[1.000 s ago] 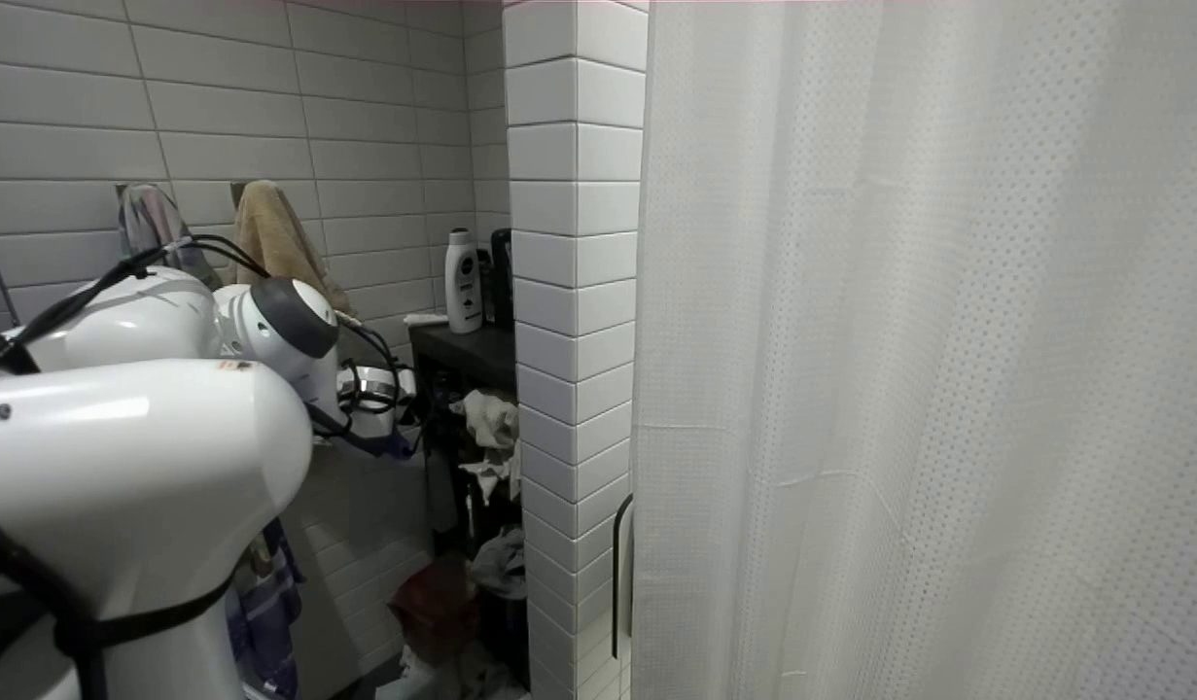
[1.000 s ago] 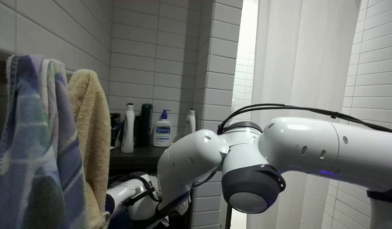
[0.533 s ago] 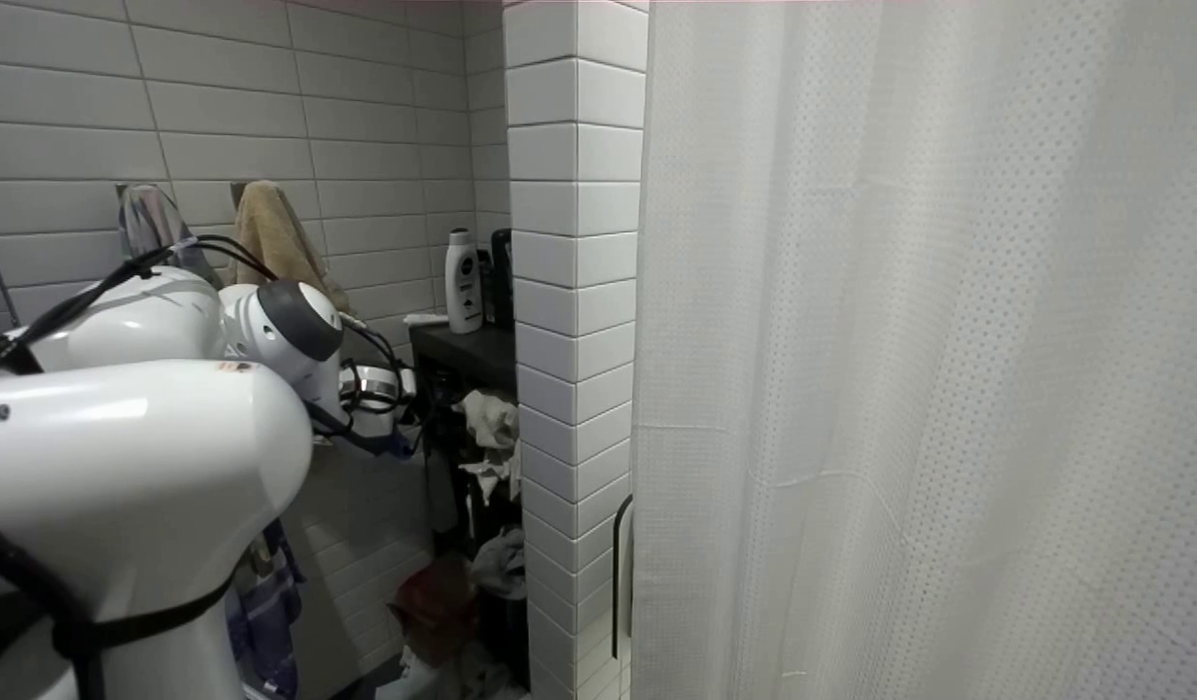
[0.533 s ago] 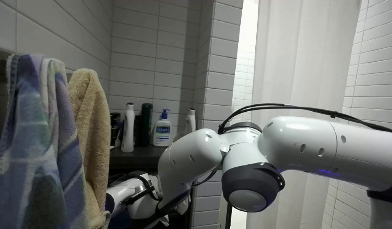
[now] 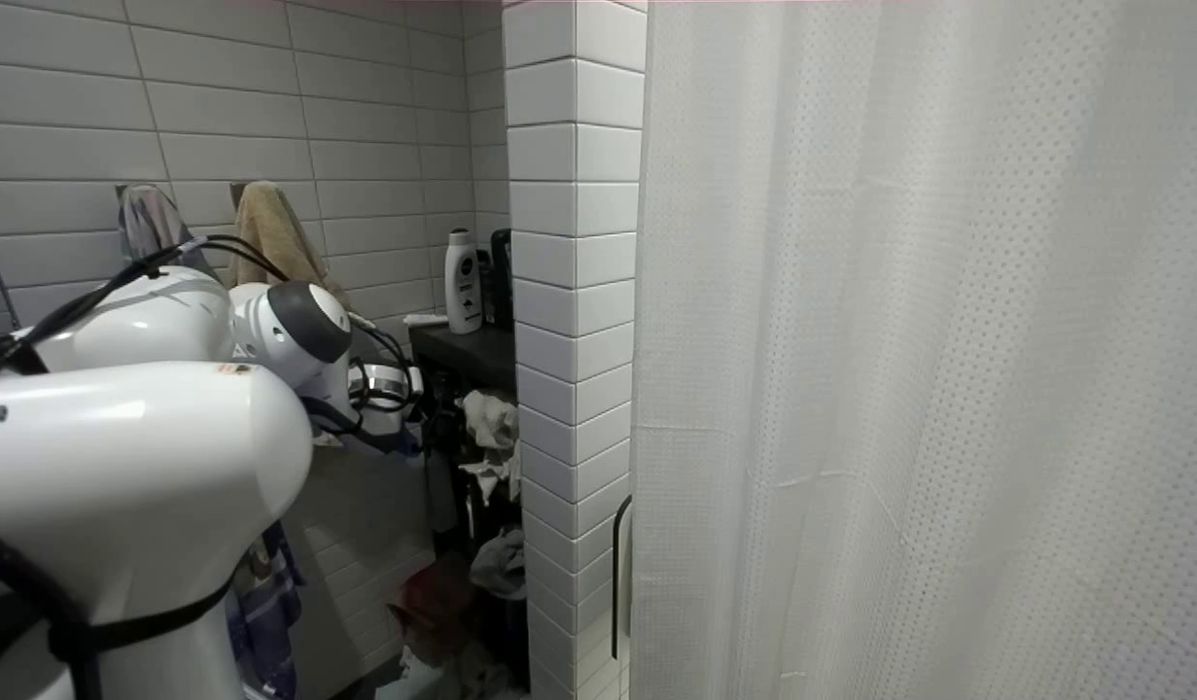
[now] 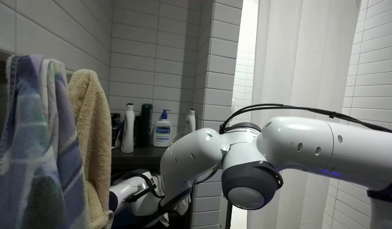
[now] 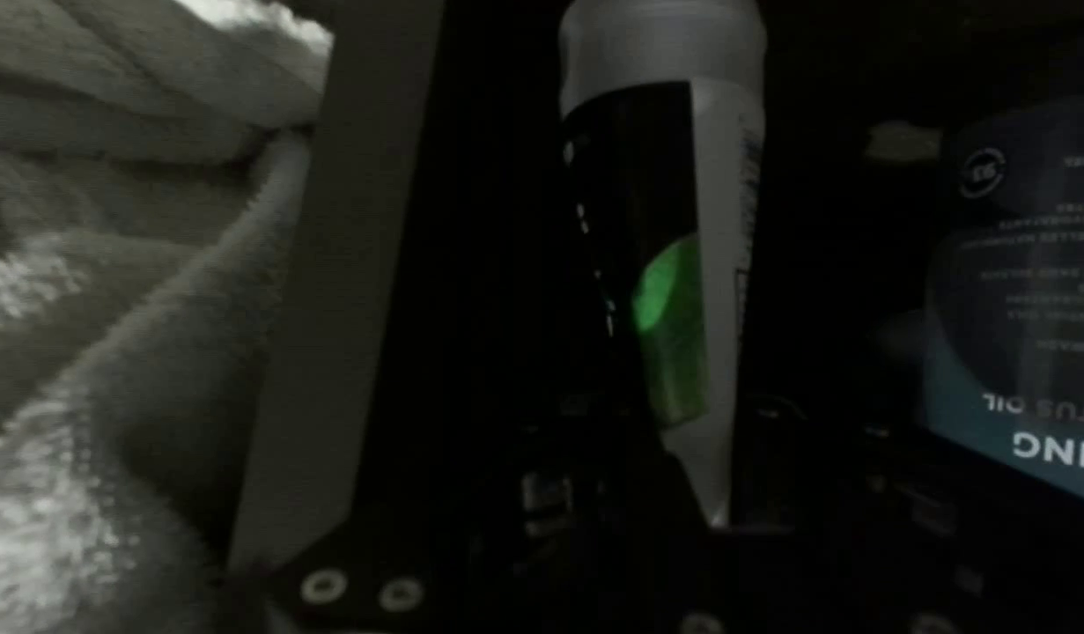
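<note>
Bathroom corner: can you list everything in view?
Tube: 1, white, black, green, wrist view middle
Printed container: 1, dark blue, wrist view right
Cloth: 1 or more, pale, wrist view left
Shelf: 1, dark, corner
Cetaphil bottle: 1, white and blue, on shelf
Tall bottle: 1, dark green, on shelf
Slim bottles: 2, white, at shelf
Tiled walls: several, white, background
Patterned towel: 1 or more, bluish, wall
Plain towel: 1, tan, wall
Unclear item: 1, reddish, low near shelf
Curtain: 1, white, both exterior views
Robot arm: 1, white, both exterior views
Gripper: 1, black, wrist view bottom, open or shut unclear
</note>
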You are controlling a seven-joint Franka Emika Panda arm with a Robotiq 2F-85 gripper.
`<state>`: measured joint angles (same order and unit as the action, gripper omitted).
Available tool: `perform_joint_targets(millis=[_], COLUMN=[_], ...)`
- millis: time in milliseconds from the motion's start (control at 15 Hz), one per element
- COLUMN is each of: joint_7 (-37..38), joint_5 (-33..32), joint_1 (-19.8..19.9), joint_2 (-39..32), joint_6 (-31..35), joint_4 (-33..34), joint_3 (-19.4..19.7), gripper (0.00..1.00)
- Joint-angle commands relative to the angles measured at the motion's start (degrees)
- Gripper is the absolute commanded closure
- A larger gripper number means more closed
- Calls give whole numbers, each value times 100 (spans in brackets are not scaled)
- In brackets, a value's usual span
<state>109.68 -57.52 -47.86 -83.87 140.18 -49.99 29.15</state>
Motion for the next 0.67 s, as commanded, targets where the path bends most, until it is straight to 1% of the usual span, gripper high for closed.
perform_joint_targets(millis=[0, 133, 200, 600], joint_7=[52, 79, 76, 36], joint_5=[-188, -144, -132, -59], joint_1=[93, 55, 18, -118], joint_2=[0, 0, 0, 0], joint_6=[-51, -9, -6, 5], joint_4=[119, 113, 107, 95], joint_3=[-114, -100, -85, -55], gripper=[96, 99, 97, 97])
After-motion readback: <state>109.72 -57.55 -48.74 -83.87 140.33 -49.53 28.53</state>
